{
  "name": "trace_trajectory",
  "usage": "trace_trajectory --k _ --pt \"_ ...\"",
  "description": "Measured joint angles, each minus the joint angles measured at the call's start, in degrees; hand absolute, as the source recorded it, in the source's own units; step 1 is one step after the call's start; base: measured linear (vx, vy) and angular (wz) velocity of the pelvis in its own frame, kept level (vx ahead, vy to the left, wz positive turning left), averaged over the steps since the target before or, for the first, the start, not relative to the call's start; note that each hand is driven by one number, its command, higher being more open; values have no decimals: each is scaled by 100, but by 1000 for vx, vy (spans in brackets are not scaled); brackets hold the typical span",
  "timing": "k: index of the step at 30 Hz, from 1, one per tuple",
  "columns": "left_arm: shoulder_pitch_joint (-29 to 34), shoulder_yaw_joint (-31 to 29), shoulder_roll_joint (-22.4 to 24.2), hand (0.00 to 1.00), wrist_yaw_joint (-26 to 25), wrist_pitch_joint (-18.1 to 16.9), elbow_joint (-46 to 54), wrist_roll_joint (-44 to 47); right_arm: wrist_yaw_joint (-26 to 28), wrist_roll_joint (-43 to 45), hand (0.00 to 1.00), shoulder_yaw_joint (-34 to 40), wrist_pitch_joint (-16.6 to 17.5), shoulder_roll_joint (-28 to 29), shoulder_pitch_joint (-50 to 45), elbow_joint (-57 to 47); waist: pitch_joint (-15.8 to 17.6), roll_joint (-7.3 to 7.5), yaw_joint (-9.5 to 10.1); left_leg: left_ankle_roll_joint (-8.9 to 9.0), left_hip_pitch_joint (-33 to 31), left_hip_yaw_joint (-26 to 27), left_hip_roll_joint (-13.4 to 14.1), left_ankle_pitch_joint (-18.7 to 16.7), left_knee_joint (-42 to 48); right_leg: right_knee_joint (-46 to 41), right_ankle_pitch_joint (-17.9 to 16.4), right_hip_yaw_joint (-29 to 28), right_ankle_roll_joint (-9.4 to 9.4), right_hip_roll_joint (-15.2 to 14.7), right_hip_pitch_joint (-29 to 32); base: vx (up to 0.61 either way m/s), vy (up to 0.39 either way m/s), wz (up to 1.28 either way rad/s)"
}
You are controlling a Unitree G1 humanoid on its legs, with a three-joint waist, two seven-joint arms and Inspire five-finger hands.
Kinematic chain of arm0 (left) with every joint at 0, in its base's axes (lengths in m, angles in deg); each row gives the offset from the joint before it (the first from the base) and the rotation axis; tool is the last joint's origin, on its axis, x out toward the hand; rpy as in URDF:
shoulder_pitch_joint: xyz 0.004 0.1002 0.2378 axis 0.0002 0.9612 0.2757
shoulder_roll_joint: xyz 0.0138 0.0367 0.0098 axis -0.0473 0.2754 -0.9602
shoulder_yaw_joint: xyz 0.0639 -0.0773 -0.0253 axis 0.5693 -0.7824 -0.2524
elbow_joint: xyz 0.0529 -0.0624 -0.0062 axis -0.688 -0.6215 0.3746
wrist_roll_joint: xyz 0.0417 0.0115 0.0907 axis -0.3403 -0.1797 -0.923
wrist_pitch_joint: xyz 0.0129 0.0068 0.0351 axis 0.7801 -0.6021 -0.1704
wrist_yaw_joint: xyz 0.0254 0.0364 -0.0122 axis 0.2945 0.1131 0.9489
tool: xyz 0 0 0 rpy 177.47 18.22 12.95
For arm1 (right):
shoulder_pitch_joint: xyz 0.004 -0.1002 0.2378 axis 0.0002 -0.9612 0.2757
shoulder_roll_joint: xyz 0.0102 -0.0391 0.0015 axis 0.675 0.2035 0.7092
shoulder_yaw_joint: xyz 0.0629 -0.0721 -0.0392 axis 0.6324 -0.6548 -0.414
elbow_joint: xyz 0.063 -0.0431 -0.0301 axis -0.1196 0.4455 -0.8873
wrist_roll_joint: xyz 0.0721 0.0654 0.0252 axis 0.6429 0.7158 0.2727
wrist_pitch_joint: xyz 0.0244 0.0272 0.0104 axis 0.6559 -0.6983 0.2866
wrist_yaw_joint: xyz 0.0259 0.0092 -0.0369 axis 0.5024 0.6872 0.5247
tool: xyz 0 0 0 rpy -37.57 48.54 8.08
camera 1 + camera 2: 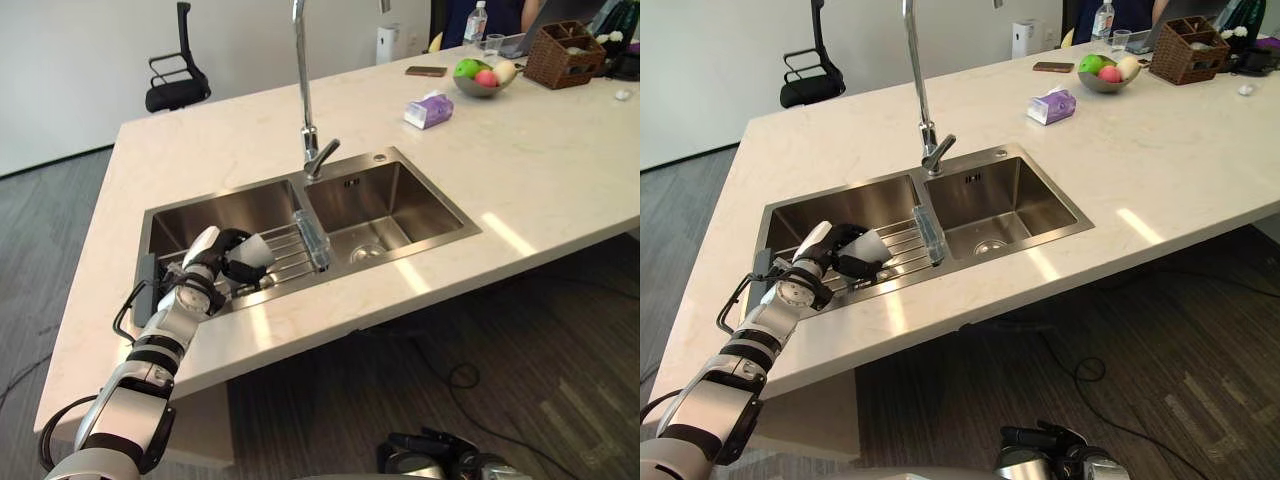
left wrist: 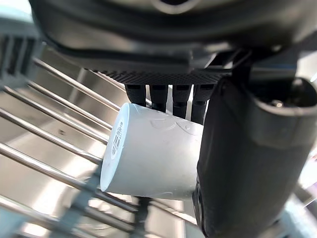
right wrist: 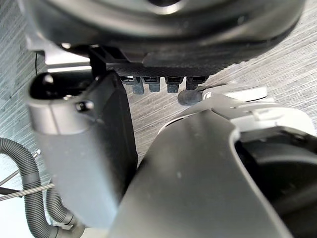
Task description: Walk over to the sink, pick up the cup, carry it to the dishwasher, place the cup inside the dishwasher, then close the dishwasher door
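on the pale stone counter (image 1: 520,170), at the left basin of the steel sink (image 1: 400,195), the white cup (image 2: 153,148) lies on its side over the wire rack (image 1: 295,255), with the left hand (image 1: 228,262) curled round its wall. the grip is sideways on a smooth wall, so the cup could slip out as it lifts, or its rim could catch a bar or strike the faucet (image 1: 300,70) standing near. the right hand (image 3: 84,148), low above the floor, is open.

Black office chair (image 1: 178,75) by white wall (image 1: 80,60); grey, seemingly wood-grain floor (image 1: 560,340).
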State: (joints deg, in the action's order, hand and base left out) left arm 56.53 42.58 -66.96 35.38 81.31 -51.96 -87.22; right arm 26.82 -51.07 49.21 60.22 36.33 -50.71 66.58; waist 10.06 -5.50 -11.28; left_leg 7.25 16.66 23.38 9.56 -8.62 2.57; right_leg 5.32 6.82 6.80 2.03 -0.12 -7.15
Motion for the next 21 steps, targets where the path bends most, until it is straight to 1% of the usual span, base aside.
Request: trace_trajectory --k 2,4,5,8,9,10,11,13,16,17,19,20,21 --pt "170 -98 119 0 -194 -140 305 194 -45 71 100 1 56 -6 -3 58 -2 3 62 -6 -14 -60 -20 3 -25 -2 1 22 1 -11 21 13 -6 5" --pt "309 -297 270 0 -446 -271 650 387 -68 157 100 5 103 -9 -12 128 -3 6 120 -10 -16 -268 -24 4 -47 -6 2 73 1 -12 18 18 -17 9" --pt "380 -418 311 0 -636 -415 869 568 -81 160 100 6 154 -12 -19 147 -3 6 154 -15 -20 -361 -32 7 -62 -26 2 103 2 -18 17 4 -15 9" --pt "546 -962 539 0 -982 -650 1569 1042 -119 177 100 15 257 -20 -80 157 -7 13 268 -69 -65 -467 -64 42 -78 -28 3 195 3 -57 16 -41 -11 18" --pt "676 -1225 651 0 -1160 -749 2004 1191 -134 205 100 18 296 -16 -103 159 -13 21 283 -105 -111 -575 -76 65 -82 -23 3 279 3 -82 15 -81 -20 31" --pt "806 -1399 719 0 -1348 -869 2412 1284 -155 210 100 25 331 -17 -124 163 -14 23 350 -132 -144 -636 -88 82 -90 -2 3 329 3 -98 17 -75 -20 29" --pt "880 -1472 743 0 -1435 -927 2609 1293 -168 210 100 29 339 -18 -139 165 -15 25 405 -141 -152 -651 -91 89 -91 -1 3 341 3 -103 17 -84 -22 20" --pt "1185 -1720 859 0 -1688 -1097 3313 1316 -197 215 100 77 345 -25 -210 193 -59 54 594 -162 -205 -730 -98 121 -89 2 3 418 3 -122 19 -86 -30 16" --pt "1524 -1908 902 0 -1865 -1222 3877 1311 -212 216 100 73 341 -14 -206 243 -102 112 673 -176 -299 -894 -111 160 -109 3 2 561 3 -163 22 -73 -30 27" --pt "1669 -1927 925 0 -1946 -1243 4108 1275 -218 223 100 70 337 -11 -216 259 -120 138 732 -188 -347 -970 -127 193 -127 3 1 631 4 -192 37 -64 -17 34" --pt "1884 -1965 1105 0 -1991 -1265 4424 1221 -228 229 100 65 334 -8 -269 272 -233 167 825 -203 -530 -1110 -150 224 -96 2 3 752 3 -245 129 -42 -10 38" --pt "2030 -1966 1294 0 -1999 -1317 4631 1150 -243 292 100 65 334 2 -328 276 -310 197 901 -229 -650 -1222 -181 268 -91 2 6 869 7 -288 179 0 2 37" --pt "2097 -1967 1338 0 -1998 -1365 4690 1114 -246 341 100 65 333 7 -337 283 -319 208 920 -235 -680 -1264 -193 283 -90 1 7 914 9 -300 179 18 12 41"
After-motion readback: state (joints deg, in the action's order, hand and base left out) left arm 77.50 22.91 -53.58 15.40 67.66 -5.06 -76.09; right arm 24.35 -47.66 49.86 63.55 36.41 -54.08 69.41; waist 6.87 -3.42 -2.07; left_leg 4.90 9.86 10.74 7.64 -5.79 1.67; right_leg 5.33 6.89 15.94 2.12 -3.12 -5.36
